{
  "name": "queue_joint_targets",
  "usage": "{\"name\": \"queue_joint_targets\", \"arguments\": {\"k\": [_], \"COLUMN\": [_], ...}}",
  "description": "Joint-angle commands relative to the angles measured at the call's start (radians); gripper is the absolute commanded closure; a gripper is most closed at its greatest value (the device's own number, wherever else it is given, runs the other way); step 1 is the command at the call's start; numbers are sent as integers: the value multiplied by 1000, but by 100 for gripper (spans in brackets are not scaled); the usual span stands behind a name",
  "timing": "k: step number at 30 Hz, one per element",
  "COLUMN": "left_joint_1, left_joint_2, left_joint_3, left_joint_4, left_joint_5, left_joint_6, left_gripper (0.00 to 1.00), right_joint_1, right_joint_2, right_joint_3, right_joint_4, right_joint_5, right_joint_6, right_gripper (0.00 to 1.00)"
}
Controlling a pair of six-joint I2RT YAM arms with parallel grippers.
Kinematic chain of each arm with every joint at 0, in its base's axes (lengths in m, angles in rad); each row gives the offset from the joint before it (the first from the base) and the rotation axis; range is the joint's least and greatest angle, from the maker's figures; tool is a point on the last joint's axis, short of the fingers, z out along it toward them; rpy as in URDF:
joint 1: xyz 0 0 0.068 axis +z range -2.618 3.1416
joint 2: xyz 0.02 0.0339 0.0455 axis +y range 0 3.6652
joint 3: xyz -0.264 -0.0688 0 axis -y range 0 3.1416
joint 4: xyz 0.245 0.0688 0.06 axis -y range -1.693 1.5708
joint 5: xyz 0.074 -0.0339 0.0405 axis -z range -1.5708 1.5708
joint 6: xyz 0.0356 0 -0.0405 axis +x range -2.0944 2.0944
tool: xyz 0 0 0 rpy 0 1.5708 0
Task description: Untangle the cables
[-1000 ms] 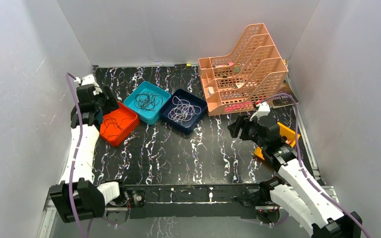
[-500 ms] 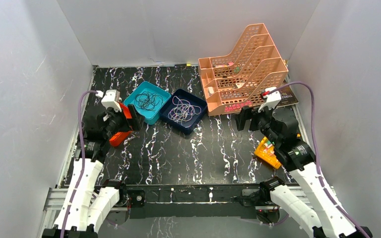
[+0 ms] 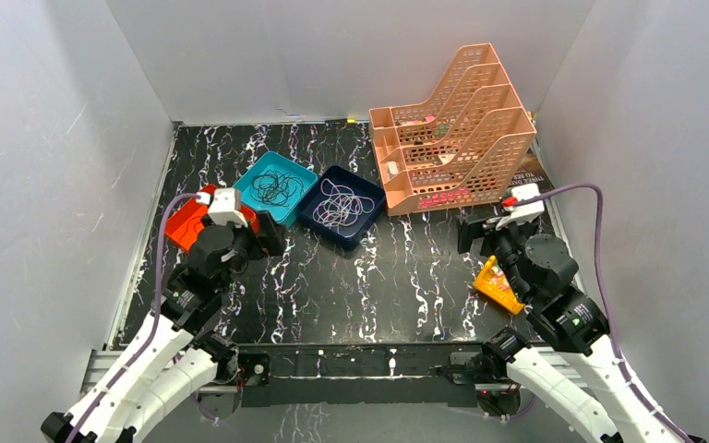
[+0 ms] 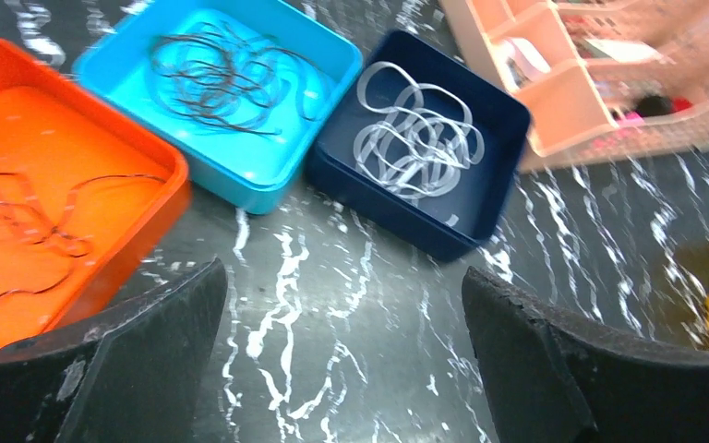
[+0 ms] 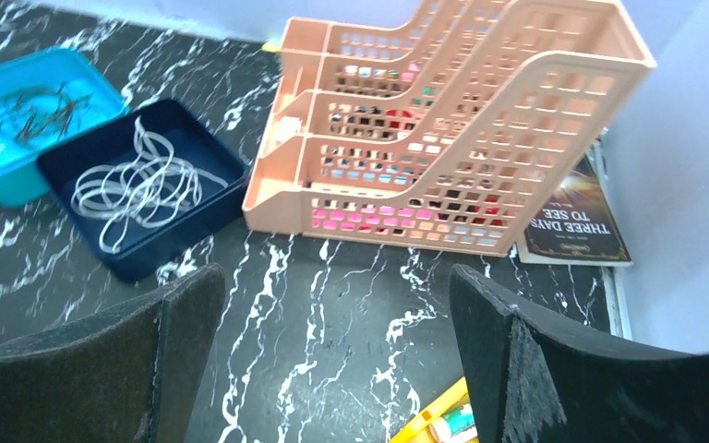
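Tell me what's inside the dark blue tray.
A loose tangle of whitish-lilac cables lies on the floor of the dark blue tray; nothing else shows. Only the bits of floor directly under the strands are covered.

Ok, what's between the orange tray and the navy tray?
The teal tray with dark cables sits between them, clear in the left wrist view.

From above, the left arm [image 3: 208, 258] hides most of the orange tray [image 3: 181, 224] and its cables [image 4: 28, 231]. The rack [image 5: 535, 111] covers part of the book [image 5: 577, 226]; items [image 5: 383, 118] in its slots, perhaps stationery, are too small to tell. A yellow item [image 5: 432, 423] is cropped by the lower edge.
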Motion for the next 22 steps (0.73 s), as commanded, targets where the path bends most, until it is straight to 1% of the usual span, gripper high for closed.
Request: {"name": "queue_joint_targets", "arguments": {"k": [1,6,12,17,22], "left_joint_1": [-6,-4,-6,-6,-5], "left_joint_2": [-35,-123,-206,-237,-218], "left_joint_3": [47,15,-31,-20,7], "left_joint_4": [-40,-29,-57,-86,-107], "left_joint_5": [-283,-292,-289,-295,-323], "left_joint_6": [-46,-51,-48,-45,-36], "left_gripper": [2,2,2,2,2], "right_joint_1": [4,3,3,3,3], "right_joint_2": [-17,-57,-69,-81,-89], "right_joint_3": [-14,-56,-78,-101,-116], "right_joint_4": [173,252,256,247,246], "right_joint_5": [223,251,246,245,249], "right_joint_6": [89,113,120,136,136], "right_gripper": [2,2,2,2,2]}}
